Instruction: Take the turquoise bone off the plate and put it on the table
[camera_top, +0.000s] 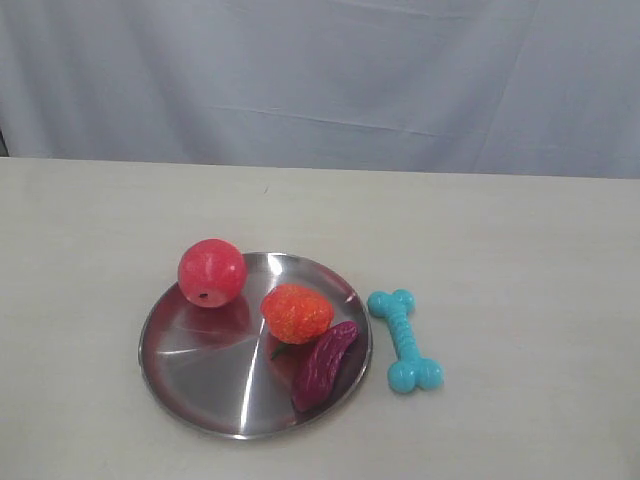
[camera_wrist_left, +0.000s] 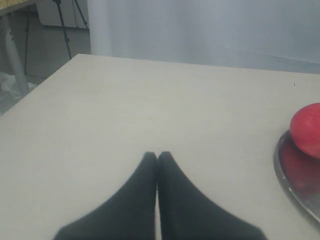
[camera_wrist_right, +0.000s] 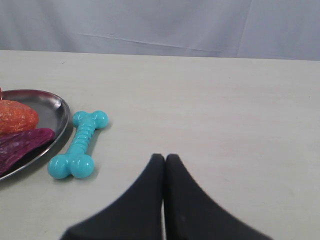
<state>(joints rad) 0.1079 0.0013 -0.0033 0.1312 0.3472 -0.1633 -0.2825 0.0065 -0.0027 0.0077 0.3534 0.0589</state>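
Already the turquoise bone (camera_top: 403, 340) lies flat on the table (camera_top: 520, 260), just beside the plate (camera_top: 190, 370) and outside its rim. It sits ahead of the right gripper (camera_wrist_right: 164, 157), off toward the plate and well apart. Its long axis runs alongside the rim, one knobbed end nearer that gripper. Both the right and the left gripper (camera_wrist_left: 157, 155) are pinched closed on nothing.
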